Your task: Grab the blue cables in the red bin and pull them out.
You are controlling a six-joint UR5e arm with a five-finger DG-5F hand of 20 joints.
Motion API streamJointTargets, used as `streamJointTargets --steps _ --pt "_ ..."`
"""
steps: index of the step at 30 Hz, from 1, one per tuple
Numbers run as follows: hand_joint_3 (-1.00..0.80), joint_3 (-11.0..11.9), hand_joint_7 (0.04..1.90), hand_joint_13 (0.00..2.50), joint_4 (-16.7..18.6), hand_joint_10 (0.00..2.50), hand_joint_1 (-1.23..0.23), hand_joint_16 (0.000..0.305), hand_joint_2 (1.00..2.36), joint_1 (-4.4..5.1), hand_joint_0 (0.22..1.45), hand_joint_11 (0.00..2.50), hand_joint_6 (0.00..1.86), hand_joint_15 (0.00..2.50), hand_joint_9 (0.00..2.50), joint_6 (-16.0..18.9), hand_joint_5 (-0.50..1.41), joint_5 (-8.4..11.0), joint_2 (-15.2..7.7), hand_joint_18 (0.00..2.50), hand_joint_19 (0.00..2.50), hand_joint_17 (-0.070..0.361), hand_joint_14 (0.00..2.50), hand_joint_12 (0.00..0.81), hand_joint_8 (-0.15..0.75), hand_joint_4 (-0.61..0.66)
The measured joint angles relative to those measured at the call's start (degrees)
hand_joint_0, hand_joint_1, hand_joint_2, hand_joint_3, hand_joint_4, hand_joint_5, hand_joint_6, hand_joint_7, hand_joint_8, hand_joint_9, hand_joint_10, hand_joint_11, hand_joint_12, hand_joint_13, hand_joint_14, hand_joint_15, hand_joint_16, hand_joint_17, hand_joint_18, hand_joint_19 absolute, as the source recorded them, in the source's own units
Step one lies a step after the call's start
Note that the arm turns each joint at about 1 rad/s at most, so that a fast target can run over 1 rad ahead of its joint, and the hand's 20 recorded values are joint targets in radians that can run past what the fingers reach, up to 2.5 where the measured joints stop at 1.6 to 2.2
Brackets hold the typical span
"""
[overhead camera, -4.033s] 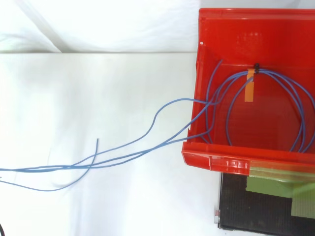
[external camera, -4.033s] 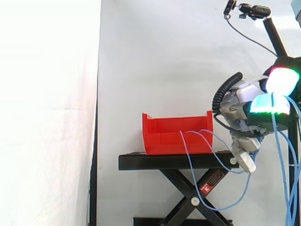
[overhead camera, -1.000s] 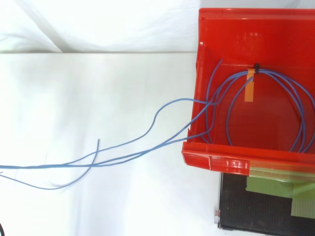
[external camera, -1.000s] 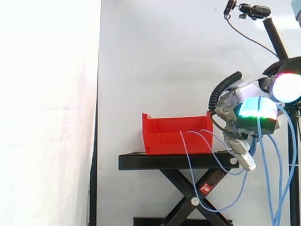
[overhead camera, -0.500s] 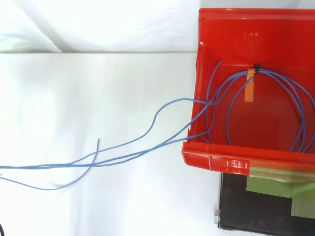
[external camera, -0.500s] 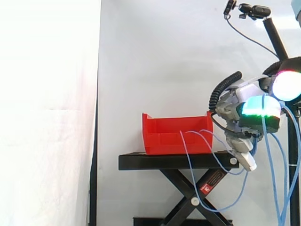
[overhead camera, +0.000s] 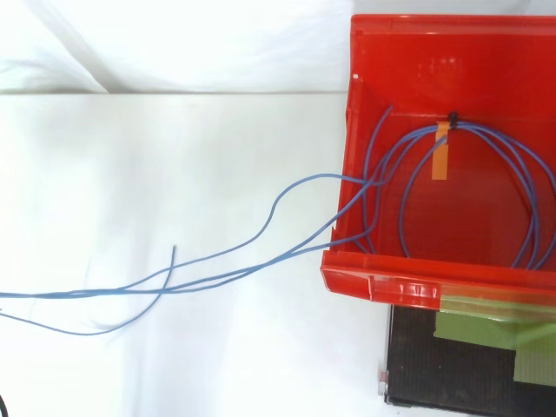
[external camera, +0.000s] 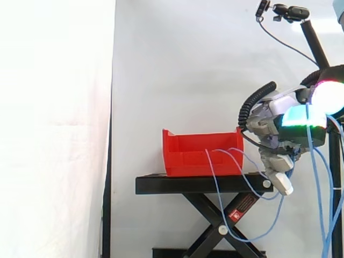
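The red bin (external camera: 200, 155) sits on a black stand (external camera: 193, 184). Blue cables (overhead camera: 261, 236) coil inside the bin (overhead camera: 417, 287), bound by a black tie with an orange tag (overhead camera: 441, 153). Several strands spill over the bin's left wall and trail left out of the top view. In the side view the strands (external camera: 228, 215) sag below the stand and rise to my hand (external camera: 274, 121) right of the bin. The hand is curled on them, its wrist light glowing green and white, and more strands hang down from it.
A black scissor lift (external camera: 215, 226) carries the stand. A camera on a black pole (external camera: 293, 12) stands at the upper right, behind the hand. Green tape (overhead camera: 486, 330) marks the black stand top below the bin. A white curtain backs everything.
The hand drifted a little left and lower, then came back right and up slightly. The cables in the bin kept their place; the loose strands outside shifted only a touch.
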Motion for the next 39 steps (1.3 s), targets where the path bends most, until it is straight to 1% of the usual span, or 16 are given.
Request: streamJointTargets --steps 2,7,21,31,39 --pt "-1.0 0.0 0.27 0.76 0.0 0.03 -1.09 0.043 1.0 0.0 0.81 0.73 1.31 0.49 0.82 0.0 0.57 0.0 -0.03 0.61 0.61 0.096 0.02 0.332 0.268 0.28" --pt "-0.97 0.0 0.27 0.76 0.0 0.03 -1.09 0.043 1.0 0.0 0.83 0.73 1.32 0.5 0.82 -0.06 0.55 -0.02 -0.02 0.61 0.61 0.096 0.02 0.331 0.27 0.29" --pt "-0.97 0.0 0.27 0.76 0.0 0.03 -1.1 0.042 1.0 0.03 0.87 0.73 1.23 0.5 0.79 -0.09 0.51 0.0 0.01 0.61 0.61 0.096 0.02 0.327 0.264 0.31" --pt "-0.92 0.0 0.25 0.76 0.0 0.03 -1.11 0.043 1.0 0.05 0.89 0.74 1.25 0.49 0.75 -0.09 0.48 0.0 0.0 0.61 0.6 0.096 0.02 0.329 0.263 0.31" --pt "-0.91 0.0 0.25 0.75 0.0 0.03 -1.12 0.043 1.0 0.05 0.9 0.74 1.25 0.49 0.73 -0.17 0.46 -0.08 0.0 0.6 0.59 0.097 0.02 0.329 0.262 0.32"
